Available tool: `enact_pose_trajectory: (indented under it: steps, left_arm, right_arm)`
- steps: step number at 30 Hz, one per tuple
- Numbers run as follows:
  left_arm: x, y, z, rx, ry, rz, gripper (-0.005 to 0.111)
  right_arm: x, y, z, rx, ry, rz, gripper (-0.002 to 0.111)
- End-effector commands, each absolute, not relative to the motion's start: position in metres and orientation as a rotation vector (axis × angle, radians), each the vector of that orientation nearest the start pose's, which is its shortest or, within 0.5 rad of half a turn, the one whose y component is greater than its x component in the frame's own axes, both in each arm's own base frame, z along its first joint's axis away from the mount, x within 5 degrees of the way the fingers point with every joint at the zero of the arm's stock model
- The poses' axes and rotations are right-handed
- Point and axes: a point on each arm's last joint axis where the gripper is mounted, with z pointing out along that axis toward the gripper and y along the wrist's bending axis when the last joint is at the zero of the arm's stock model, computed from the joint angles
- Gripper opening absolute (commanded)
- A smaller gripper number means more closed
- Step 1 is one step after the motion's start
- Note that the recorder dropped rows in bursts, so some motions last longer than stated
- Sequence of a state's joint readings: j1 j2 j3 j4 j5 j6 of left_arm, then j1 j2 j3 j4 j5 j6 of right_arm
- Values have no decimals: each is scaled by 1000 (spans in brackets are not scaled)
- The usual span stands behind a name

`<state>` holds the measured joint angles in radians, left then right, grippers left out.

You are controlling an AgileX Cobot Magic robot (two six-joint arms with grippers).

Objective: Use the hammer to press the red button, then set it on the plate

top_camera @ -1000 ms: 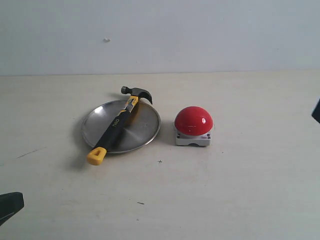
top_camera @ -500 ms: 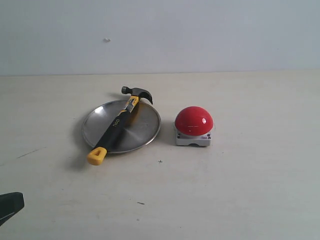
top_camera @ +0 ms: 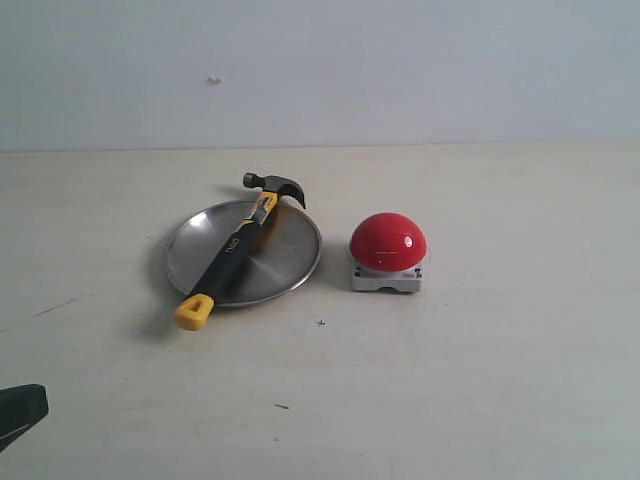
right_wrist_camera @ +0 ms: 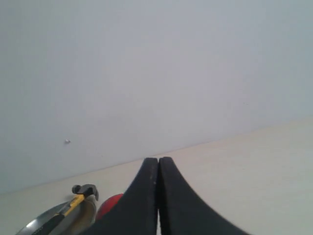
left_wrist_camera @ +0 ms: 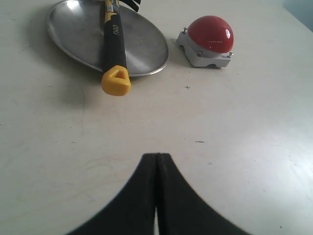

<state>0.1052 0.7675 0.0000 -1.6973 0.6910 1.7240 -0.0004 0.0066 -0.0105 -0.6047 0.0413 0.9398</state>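
Observation:
The hammer (top_camera: pixel 235 248) lies across the silver plate (top_camera: pixel 285 255). Its dark head hangs over the far rim and its yellow end sticks out past the near-left rim. Just to the right of the plate stands the red button (top_camera: pixel 387 240) on its grey base. My left gripper (left_wrist_camera: pixel 157 155) is shut and empty, low over the table well short of the hammer (left_wrist_camera: pixel 112 41), the plate (left_wrist_camera: pixel 146 46) and the button (left_wrist_camera: pixel 211 33). My right gripper (right_wrist_camera: pixel 158 159) is shut and empty too, held high and far back. Past it show the hammer (right_wrist_camera: pixel 78 196) and button (right_wrist_camera: pixel 110 203).
The objects sit on a pale beige table (top_camera: pixel 480 380) with a plain light wall (top_camera: pixel 400 70) behind. A dark piece of my left arm (top_camera: pixel 20 410) shows at the bottom-left corner of the exterior view. Small dark specks mark the tabletop.
The dark bit of my right arm at the right edge of the exterior view has gone out of frame. Hammer, plate and button have not moved.

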Motion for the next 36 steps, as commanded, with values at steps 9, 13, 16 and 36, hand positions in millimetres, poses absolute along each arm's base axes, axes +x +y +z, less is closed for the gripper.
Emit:
enact_pose_trajectory:
  steps: [9,13,16,36]
  left_arm:
    - [97,-48,170,278,2039,-680,0]
    - [97,-48,170,278,2039,-680,0]
    - [97,-48,170,278,2039,-680,0]
    - [93,-36,178,327,1946,-392,0]
  right_arm:
    - [56,0,209,243,1514,244,0]
    - [56,0,207,309,1534,314,0]
    - [56,0,207,309,1534,314,0]
    - [56,0,207,307,1534,311,0]
